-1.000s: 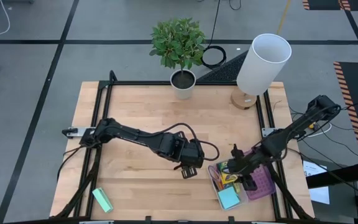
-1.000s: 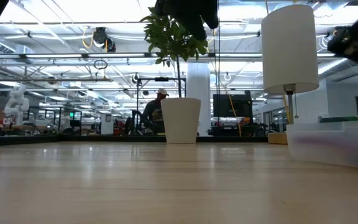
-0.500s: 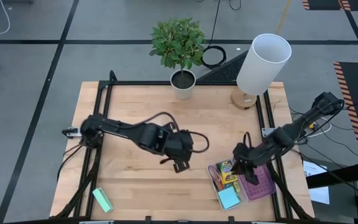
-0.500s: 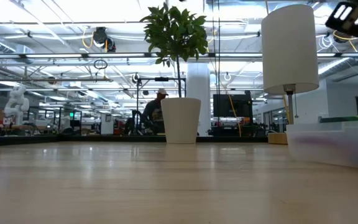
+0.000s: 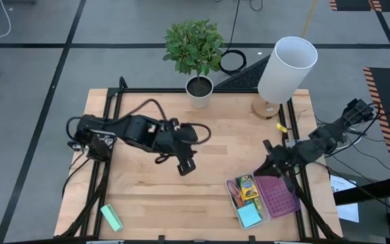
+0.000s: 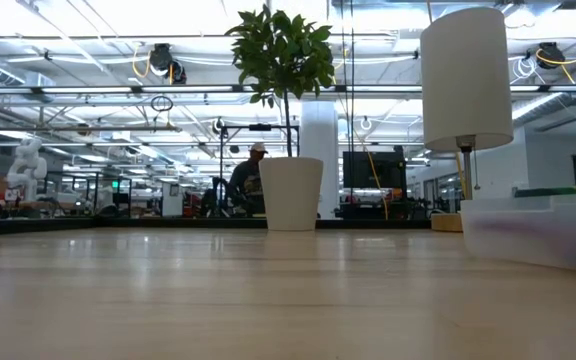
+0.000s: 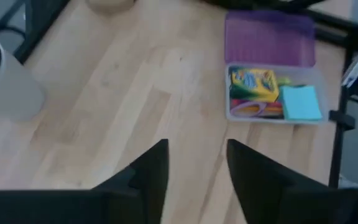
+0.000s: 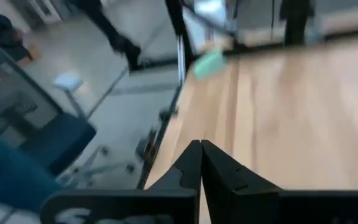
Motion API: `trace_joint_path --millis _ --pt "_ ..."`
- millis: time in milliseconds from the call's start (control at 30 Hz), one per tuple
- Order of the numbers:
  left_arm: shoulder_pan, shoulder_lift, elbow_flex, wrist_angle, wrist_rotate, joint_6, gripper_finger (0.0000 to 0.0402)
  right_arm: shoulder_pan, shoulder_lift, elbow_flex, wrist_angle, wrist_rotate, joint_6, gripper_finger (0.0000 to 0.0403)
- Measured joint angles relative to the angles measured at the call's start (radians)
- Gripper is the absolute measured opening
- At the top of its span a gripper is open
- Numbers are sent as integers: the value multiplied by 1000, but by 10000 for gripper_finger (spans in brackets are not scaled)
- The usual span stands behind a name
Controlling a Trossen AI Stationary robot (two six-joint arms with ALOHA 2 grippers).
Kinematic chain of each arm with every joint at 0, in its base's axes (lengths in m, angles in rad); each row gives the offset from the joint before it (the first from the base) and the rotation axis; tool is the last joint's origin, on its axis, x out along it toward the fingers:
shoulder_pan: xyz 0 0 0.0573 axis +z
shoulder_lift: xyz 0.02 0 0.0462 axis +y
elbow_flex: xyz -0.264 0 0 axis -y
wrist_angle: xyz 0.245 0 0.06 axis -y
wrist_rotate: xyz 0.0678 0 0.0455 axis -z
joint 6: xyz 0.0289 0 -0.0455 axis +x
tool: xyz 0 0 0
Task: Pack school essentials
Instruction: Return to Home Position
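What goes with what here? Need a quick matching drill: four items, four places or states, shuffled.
Items:
1. mint-green block
2. sticky-note pad
3. left claw
4. right claw

Places or states:
A. fingers apart, holding nothing
B. inside the clear case, next to the crayon box
C. fingers pressed together, holding nothing
D. alone on the table's near-left corner

Pairs: 1-D, 2-B, 3-A, 4-C

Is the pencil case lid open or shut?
Open. The purple lid lies flat beside the clear case; crayon box and blue sticky-note pad sit exposed inside.
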Motion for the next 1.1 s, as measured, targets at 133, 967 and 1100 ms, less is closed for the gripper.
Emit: trace_joint_path --millis 133,967,1100 --pt "-15 -50 0 29 -28 62 86 16 -28 0 90 77 -195 1" --pt "185 -150 -2 98 202 711 4 -27 -95 0 122 91 -496 0" --pt "266 -147 -2 154 325 783 3 -37 -95 0 122 91 -567 0"
